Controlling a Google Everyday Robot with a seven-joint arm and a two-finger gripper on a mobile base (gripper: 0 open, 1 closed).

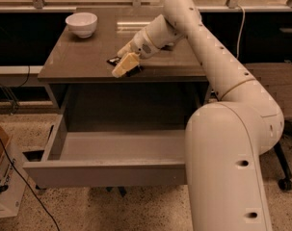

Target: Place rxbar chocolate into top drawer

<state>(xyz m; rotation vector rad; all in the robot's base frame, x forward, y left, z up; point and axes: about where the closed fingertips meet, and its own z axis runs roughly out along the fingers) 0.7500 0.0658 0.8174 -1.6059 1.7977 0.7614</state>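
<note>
The rxbar chocolate (pixel 112 60) is a small dark bar near the front edge of the table top (pixel 83 61). My gripper (pixel 125 65) is down over it at the end of the white arm (pixel 193 37), and its cream fingers (pixel 128 60) are closing around the bar. Dark ends of the bar stick out on both sides of them. The bar sits at or just above the table surface. The top drawer (pixel 107 173) is pulled fully open below the table's front edge, and its grey inside holds nothing.
A white bowl (pixel 81 24) stands at the table's back left. A cardboard box (pixel 3 177) and a black cable (pixel 20 182) are on the floor at the left. The robot's own white body (pixel 227 172) fills the right foreground.
</note>
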